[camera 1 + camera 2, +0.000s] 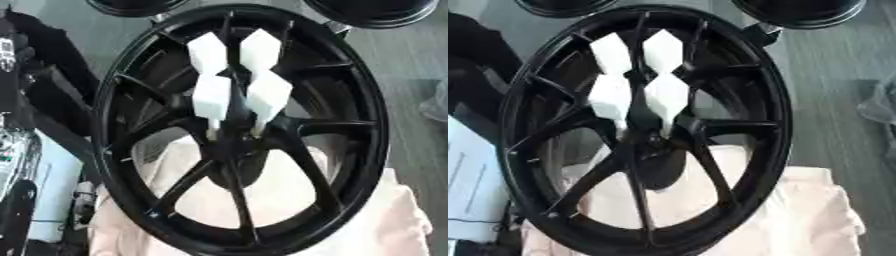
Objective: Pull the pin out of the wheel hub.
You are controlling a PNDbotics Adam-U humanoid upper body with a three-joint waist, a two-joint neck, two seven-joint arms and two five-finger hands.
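Standing tilted on a pale cloth, presumably to protect it, the black wheel hub holds four white-headed pins at its centre; only the left hand partly shows, fingers of both set wide open.

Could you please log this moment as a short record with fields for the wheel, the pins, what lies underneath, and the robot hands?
wheel: black spoked wheel hub, fills most of both views
pins: four white hexagonal-headed pins clustered just above the hub centre, two upper and two lower, all apparently seated
underneath: pale pink cloth below the wheel's lower part
background: other dark round objects at the top edge, grey floor on the right
robot hands: only the left one partly shows, at the left edge of the left eye view
task status: no pin pulled yet, none being touched
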